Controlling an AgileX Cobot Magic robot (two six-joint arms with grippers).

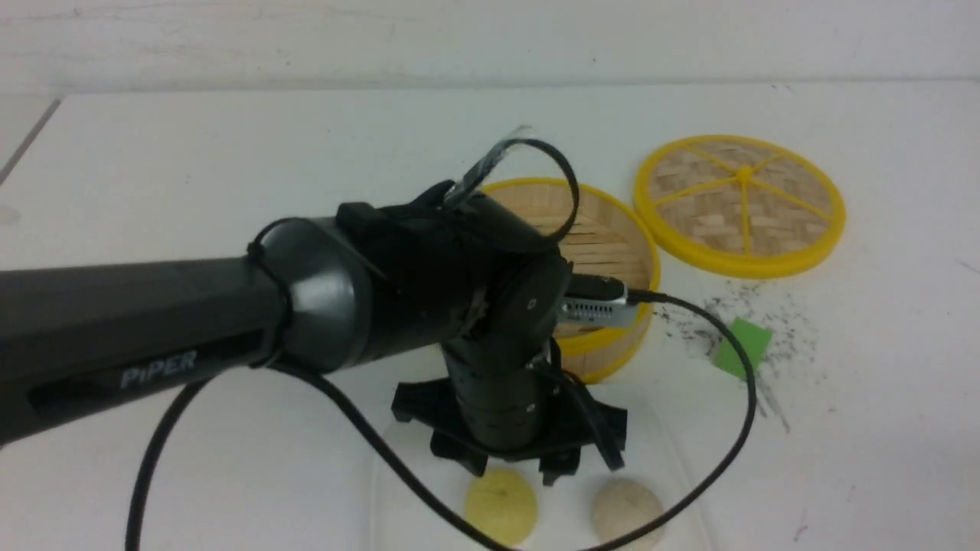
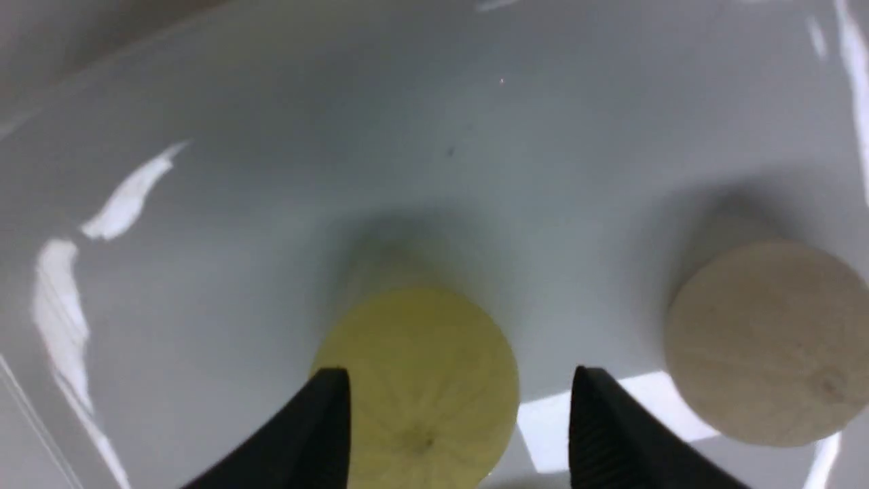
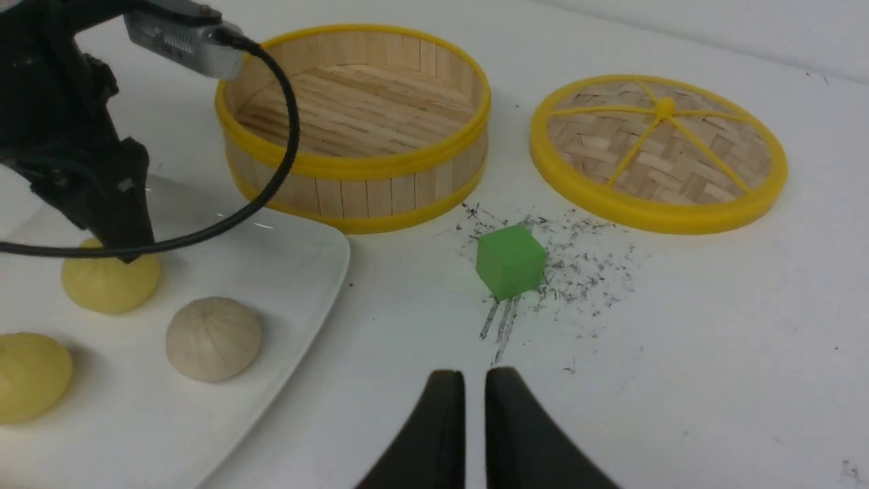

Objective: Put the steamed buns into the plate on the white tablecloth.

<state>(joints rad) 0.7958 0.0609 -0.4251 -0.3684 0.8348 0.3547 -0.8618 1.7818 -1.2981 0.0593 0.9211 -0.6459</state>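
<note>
Two fingers [image 2: 312, 441] of our left gripper [image 2: 460, 377] are standing wide over the yellow bun [image 2: 421, 339]; our right gripper [image 3: 475, 380] is sitting pinched together, empty. It and the beige bun [image 2: 767, 339] are resting in the plate [image 2: 434, 136] on the speckled white tablecloth [image 1: 230, 153], a pale wall [image 1: 459, 38] behind.

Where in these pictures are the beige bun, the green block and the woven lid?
beige bun [image 3: 213, 337]: right wrist view, on its domed top.
green block [image 3: 512, 246]: right wrist view, on its top face.
woven lid [image 3: 658, 153]: right wrist view, on the woven panel inside the yellow rim.
</note>
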